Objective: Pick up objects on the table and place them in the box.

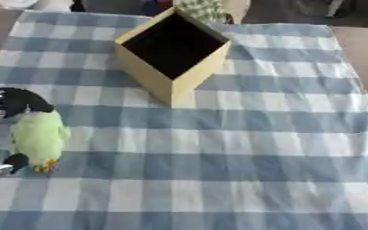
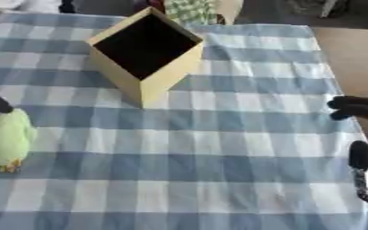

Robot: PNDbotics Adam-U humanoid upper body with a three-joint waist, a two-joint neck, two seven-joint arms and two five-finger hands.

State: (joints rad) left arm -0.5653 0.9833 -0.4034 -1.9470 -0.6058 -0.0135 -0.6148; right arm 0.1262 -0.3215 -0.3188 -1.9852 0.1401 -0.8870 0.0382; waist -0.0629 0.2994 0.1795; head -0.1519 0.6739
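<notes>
Parrot toy [image 1: 38, 137], light green and plush, stands at the left edge of the frame on our blue-and-white checked tablecloth [image 1: 218, 179]. Its long axis runs nearly upright in the picture, leaning a little, with the rounded head toward the top and the small orange feet toward the bottom.

Our left hand [image 1: 14, 101] comes in from the left edge and wraps the toy: dark fingers curl over its head, and another dark fingertip sits against its lower left side by the feet. The left eye view shows most of this hand; the right eye view shows only a dark tip above the toy.

Farther right, in the upper middle, the yellow box [image 1: 171, 85] stands open, its dark inside facing up and one corner turned toward us, well apart from the toy.

At the right edge, our right hand [image 2: 358, 109] shows mainly in the right eye view, with dark fingers curled and nothing in them.
</notes>
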